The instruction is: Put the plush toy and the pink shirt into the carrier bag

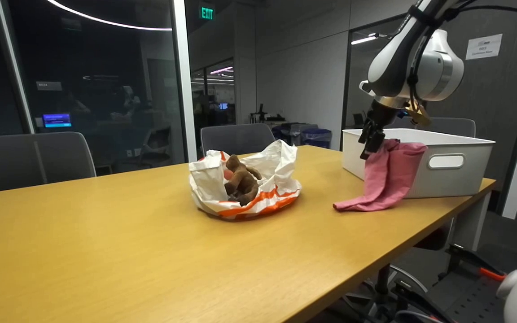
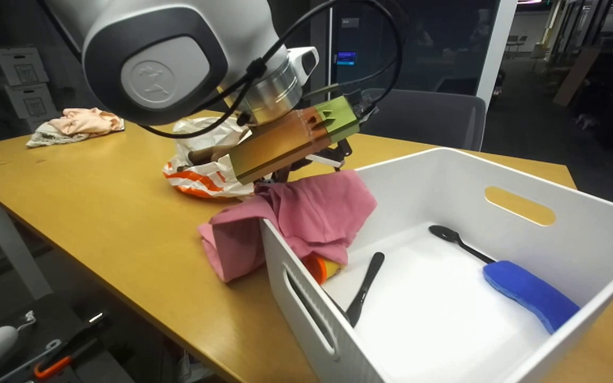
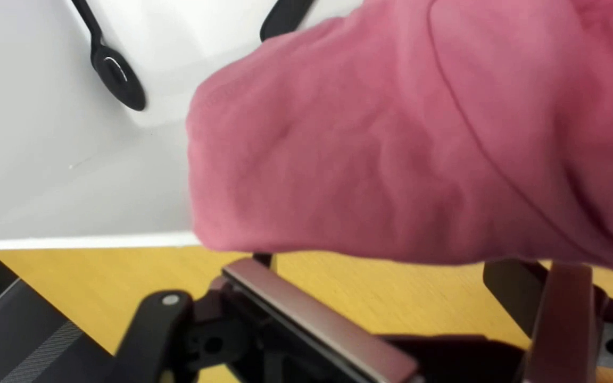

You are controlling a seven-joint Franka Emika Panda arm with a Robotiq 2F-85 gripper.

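The pink shirt point(image 1: 393, 170) hangs over the rim of a white bin, partly inside it and partly down onto the table. It also shows in an exterior view point(image 2: 320, 207) and fills much of the wrist view point(image 3: 370, 143). The brown plush toy point(image 1: 243, 180) sits inside the carrier bag point(image 1: 269, 204), which is white with orange stripes and stands open on the table. My gripper point(image 1: 368, 144) is at the shirt's upper part, just outside the bin. In the wrist view its fingers point(image 3: 386, 266) are spread apart with bare table between them. The shirt partly hides the fingertips.
The white bin point(image 2: 599, 207) holds a black spoon point(image 2: 458, 242), a black utensil point(image 2: 366, 287), a blue object point(image 2: 530, 292) and an orange-yellow item point(image 2: 322, 266) partly under the shirt. Light cloths point(image 2: 80, 125) lie at the table's far end. Chairs point(image 1: 238, 139) stand around the table.
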